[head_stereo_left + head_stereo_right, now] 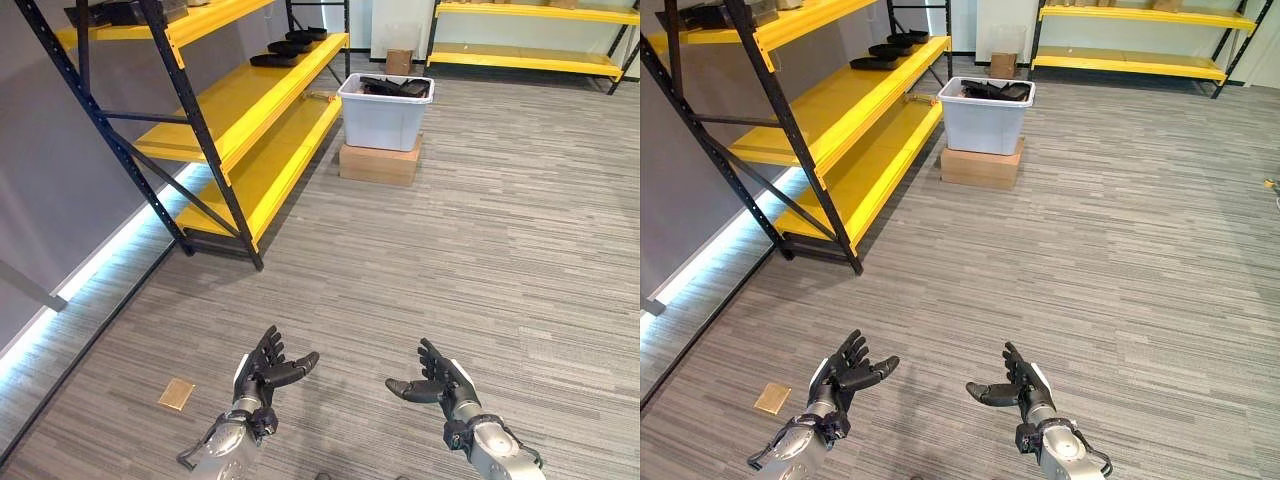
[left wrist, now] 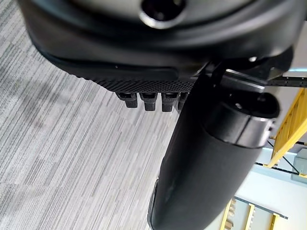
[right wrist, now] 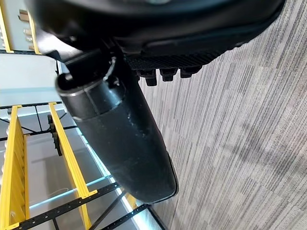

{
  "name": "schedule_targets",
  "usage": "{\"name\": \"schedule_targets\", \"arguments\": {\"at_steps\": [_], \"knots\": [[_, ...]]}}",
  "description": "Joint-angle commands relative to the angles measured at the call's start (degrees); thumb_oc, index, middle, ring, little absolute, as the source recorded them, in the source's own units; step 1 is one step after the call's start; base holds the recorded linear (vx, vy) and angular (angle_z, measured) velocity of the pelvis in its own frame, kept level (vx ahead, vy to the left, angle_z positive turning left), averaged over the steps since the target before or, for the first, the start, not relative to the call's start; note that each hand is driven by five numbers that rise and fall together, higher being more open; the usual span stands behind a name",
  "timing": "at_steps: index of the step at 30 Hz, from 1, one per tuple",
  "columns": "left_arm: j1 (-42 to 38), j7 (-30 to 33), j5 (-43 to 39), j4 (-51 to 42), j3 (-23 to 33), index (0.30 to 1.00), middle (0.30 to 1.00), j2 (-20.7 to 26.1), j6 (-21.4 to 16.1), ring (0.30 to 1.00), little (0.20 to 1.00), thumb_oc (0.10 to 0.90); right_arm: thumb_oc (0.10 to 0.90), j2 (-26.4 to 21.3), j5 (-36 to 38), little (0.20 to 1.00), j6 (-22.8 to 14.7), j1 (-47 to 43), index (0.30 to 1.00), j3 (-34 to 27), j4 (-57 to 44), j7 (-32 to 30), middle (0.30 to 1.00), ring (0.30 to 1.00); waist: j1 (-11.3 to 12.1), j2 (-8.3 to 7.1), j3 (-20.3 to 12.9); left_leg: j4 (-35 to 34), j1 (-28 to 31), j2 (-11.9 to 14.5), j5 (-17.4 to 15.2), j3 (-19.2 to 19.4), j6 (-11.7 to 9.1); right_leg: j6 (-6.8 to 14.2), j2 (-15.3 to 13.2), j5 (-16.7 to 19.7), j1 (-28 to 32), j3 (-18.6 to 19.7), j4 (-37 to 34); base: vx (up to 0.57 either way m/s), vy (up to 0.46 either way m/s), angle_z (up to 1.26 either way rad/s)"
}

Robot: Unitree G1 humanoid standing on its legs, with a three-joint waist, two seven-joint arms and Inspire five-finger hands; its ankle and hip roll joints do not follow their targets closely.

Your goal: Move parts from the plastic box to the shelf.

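Parts (image 1: 396, 86) in 1 plastic box (image 1: 384, 120) by shelf (image 1: 243, 105); left robot hand (image 1: 264, 370) & right robot hand (image 1: 436, 383) both open, empty.

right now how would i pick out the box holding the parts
Follow the yellow shelf along the wall to its far end. Beside it a white plastic box stands on a flat cardboard box, with dark parts inside; the other cardboard box behind is smaller and brown.

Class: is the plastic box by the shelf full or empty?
Not empty: dark parts show above the plastic box rim. How full, cannot tell.
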Motion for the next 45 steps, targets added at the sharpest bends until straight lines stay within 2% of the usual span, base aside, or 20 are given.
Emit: {"name": "schedule_targets", "arguments": {"at_steps": [1, 11, 22, 28, 31, 35, 38, 40, 42, 43, 45], "knots": [[-4.64, -1.43, -0.64, -3.11, 2.69, 1.000, 1.000, 0.05, -4.32, 1.000, 1.000, 0.900, 0.900, -0.12, 1.37, 1.000, -4.83, -4.97, 1.000, -0.92, -4.34, 0.55, 1.000, 1.000, -0.13, -1.94, -1.81, 1.65, 1.12, 8.06, -3.35, -2.42, -5.41, 3.27, -4.39, -6.34, 1.13, 0.28, 4.04, 0.00, 0.000, 0.00], [-4.42, -1.98, -0.37, -2.65, 2.41, 1.000, 1.000, 0.18, -3.83, 1.000, 1.000, 0.900, 0.900, -0.11, 1.16, 1.000, -4.45, -4.83, 1.000, -0.69, -4.15, 0.76, 1.000, 1.000, -0.02, -1.98, -2.11, 1.30, 1.58, 8.02, -3.34, -2.29, -5.42, 3.29, -4.36, -6.12, 1.55, 0.33, 3.38, 0.00, 0.000, 0.00], [-4.25, -1.98, 4.39, -2.36, 2.39, 1.000, 1.000, 1.47, -4.02, 1.000, 1.000, 0.900, 0.900, -0.10, 1.17, 1.000, -4.59, -5.27, 1.000, -0.86, -3.78, 0.72, 1.000, 1.000, 0.00, -1.90, -1.96, 1.30, 1.73, 7.84, -3.43, -2.31, -5.29, 3.26, -4.42, -6.12, 1.56, 0.32, 3.52, 0.00, 0.000, 0.00], [-3.87, -1.96, 9.72, -2.34, 2.77, 1.000, 1.000, 3.09, -4.43, 1.000, 1.000, 0.900, 0.900, -0.08, 1.16, 1.000, -4.69, -5.59, 1.000, -1.29, -3.47, 0.84, 1.000, 1.000, 0.17, -1.82, -2.00, 0.72, 1.93, 7.73, -3.34, -2.33, -5.25, 3.38, -4.44, -5.76, 1.48, 0.65, 2.93, 0.00, 0.000, 0.00], [-3.66, -1.67, 9.55, -2.33, 3.27, 1.000, 1.000, 3.25, -4.60, 1.000, 1.000, 0.900, 0.900, -0.09, 1.05, 1.000, -4.72, -6.37, 1.000, -1.00, -2.93, 0.93, 1.000, 1.000, 0.42, -1.96, -1.93, 1.46, 1.53, 7.67, -3.62, -2.13, -5.16, 3.46, -4.52, -5.55, 1.29, 0.96, 2.61, 0.00, 0.000, 0.00], [-4.51, -1.48, 8.99, -2.35, 3.24, 1.000, 1.000, 3.65, -4.87, 1.000, 1.000, 0.900, 0.900, -0.51, 1.31, 1.000, -4.75, -8.60, 1.000, -0.46, -2.52, 0.73, 1.000, 1.000, 0.77, -2.54, -1.24, 5.90, -0.64, 7.01, -5.53, -2.76, -4.71, 3.62, -5.36, -5.70, 0.99, 0.89, 3.59, -0.03, 0.049, 0.00], [-6.25, -1.17, 9.08, -3.48, 2.48, 1.000, 1.000, 4.32, -5.24, 1.000, 1.000, 0.900, 0.900, -0.47, 1.72, 1.000, -4.77, -10.54, 1.000, -0.06, -2.62, 0.62, 1.000, 1.000, 1.36, -2.89, -0.33, 10.79, -3.69, 5.14, -8.16, -3.26, -3.46, 4.50, -7.24, -5.97, -0.84, 1.09, 7.50, -0.05, 0.122, 0.00], [-6.76, -0.96, 9.30, -3.56, 2.33, 1.000, 1.000, 4.42, -5.35, 1.000, 1.000, 0.900, 0.900, -0.39, 1.83, 1.000, -4.77, -10.93, 1.000, -0.06, -2.52, 0.62, 1.000, 1.000, 1.40, -2.87, -0.04, 11.91, -4.41, 4.51, -8.83, -3.37, -3.08, 4.87, -7.82, -6.12, -1.68, 1.16, 9.28, -0.04, 0.132, 0.00], [-8.24, -0.63, 10.76, -4.64, 1.82, 1.000, 1.000, 5.00, -5.34, 1.000, 1.000, 0.900, 0.900, -0.13, 2.15, 1.000, -4.88, -10.92, 1.000, -0.18, -3.06, 0.53, 1.000, 1.000, 1.22, -2.80, 0.61, 14.71, -6.23, 2.39, -10.32, -4.51, -1.95, 5.70, -9.59, -5.45, -4.14, 1.53, 14.80, -0.02, 0.180, 0.07], [-8.24, -0.63, 10.76, -4.64, 1.82, 1.000, 1.000, 5.00, -5.34, 1.000, 1.000, 0.900, 0.900, -0.12, 2.15, 1.000, -4.87, -10.92, 1.000, -0.18, -3.06, 0.53, 1.000, 1.000, 1.22, -2.80, 0.58, 14.73, -6.27, 2.38, -10.32, -4.51, -1.95, 5.70, -9.60, -5.46, -4.18, 1.53, 14.83, -0.01, 0.160, 0.24], [-8.76, -0.70, 12.61, -5.36, 1.56, 1.000, 1.000, 5.55, -5.50, 1.000, 1.000, 0.900, 0.900, 0.21, 1.62, 1.000, -4.77, -10.38, 1.000, -0.52, -3.42, 0.81, 1.000, 1.000, 0.79, -2.50, 1.17, 15.17, -6.35, 1.02, -10.94, -5.33, -0.31, 5.44, -10.61, -2.02, -8.68, 3.17, 23.54, -0.01, 0.231, 0.14]]}}
